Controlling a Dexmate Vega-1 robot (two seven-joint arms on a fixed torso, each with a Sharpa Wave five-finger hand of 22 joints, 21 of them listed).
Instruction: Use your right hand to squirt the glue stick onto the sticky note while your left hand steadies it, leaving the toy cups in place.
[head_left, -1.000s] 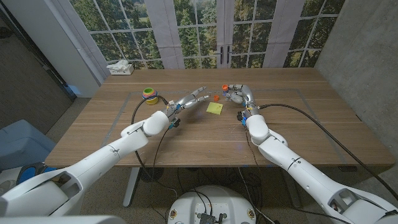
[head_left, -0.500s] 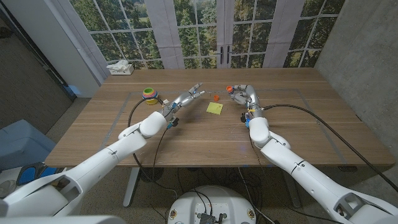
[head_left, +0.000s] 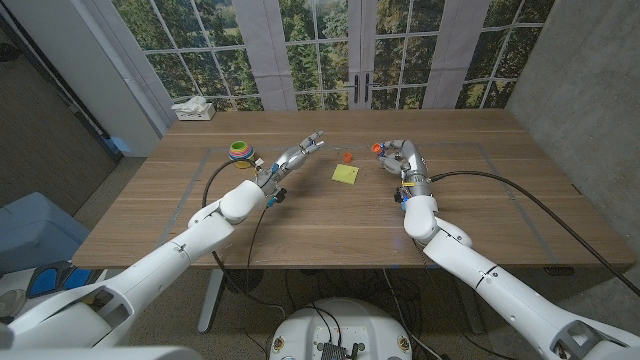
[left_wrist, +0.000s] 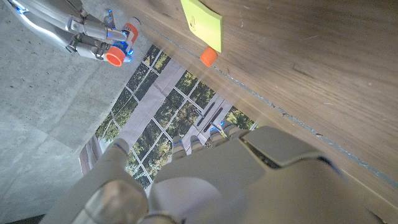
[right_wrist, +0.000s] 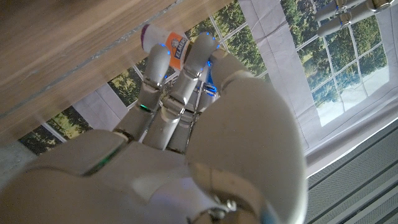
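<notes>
Both hands flank the yellow sticky note (head_left: 346, 174): right hand (head_left: 396, 156) grips the uncapped glue stick (head_left: 380, 148) off to the note's right, left hand (head_left: 299, 154) hovers fingers spread, empty, left of it. Small orange cap (head_left: 347, 157) lies just beyond the note; toy cups (head_left: 241, 151) stack well apart. Best approach, I judge: left fingertips pin a note corner first, then the glue tip comes down over its middle

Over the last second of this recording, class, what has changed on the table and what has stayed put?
The right robot hand, gripping the glue stick, has drawn back to the robot's right, away from the sticky note. The left robot hand has shifted slightly toward the far edge, fingers outstretched and holding nothing. The note, the small orange cap beside it and the toy cups have not moved.
</notes>
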